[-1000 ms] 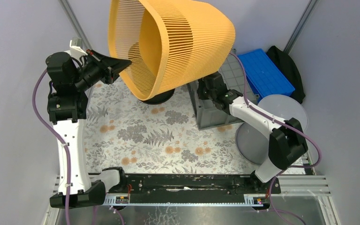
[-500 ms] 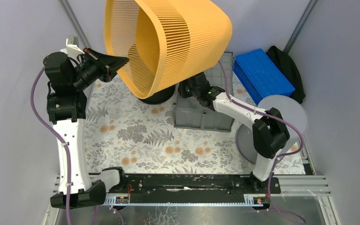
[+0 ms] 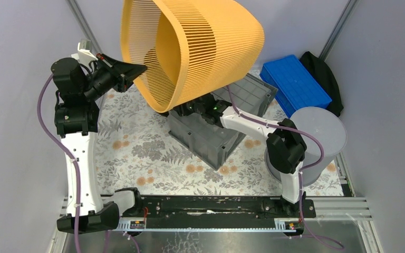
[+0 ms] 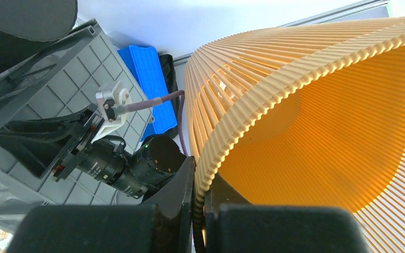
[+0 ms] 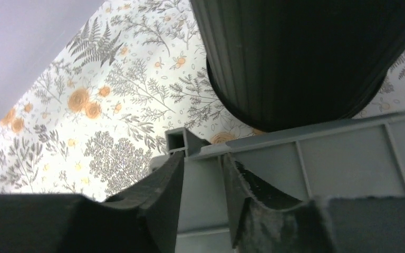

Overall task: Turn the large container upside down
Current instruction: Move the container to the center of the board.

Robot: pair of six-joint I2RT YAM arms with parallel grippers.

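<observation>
The large container (image 3: 206, 138), a dark-grey crate, lies upside down at the middle of the floral mat, with its gridded underside (image 3: 250, 94) facing up. My right gripper (image 3: 191, 109) is partly open and opening at the crate's left end, partly under the orange basket. In the right wrist view my right gripper's fingers are apart at the grey crate (image 5: 321, 153). My left gripper (image 3: 137, 69) is shut on the rim of a big orange slatted basket (image 3: 200, 47) and holds it in the air. The left wrist view shows my left gripper (image 4: 199, 195), the basket (image 4: 321, 132) and the crate (image 4: 47, 100).
A blue ribbed tray (image 3: 295, 81) lies at the back right by a black bag (image 3: 321, 68). A round light-grey bucket (image 3: 316, 137) stands at the right beside the right arm. A dark round ribbed thing (image 5: 306, 58) sits on the mat just behind the crate.
My right gripper has swung left with the crate, pulling it from the right side to the middle and turning it at a slant on the mat. The left gripper and orange basket have hardly moved.
</observation>
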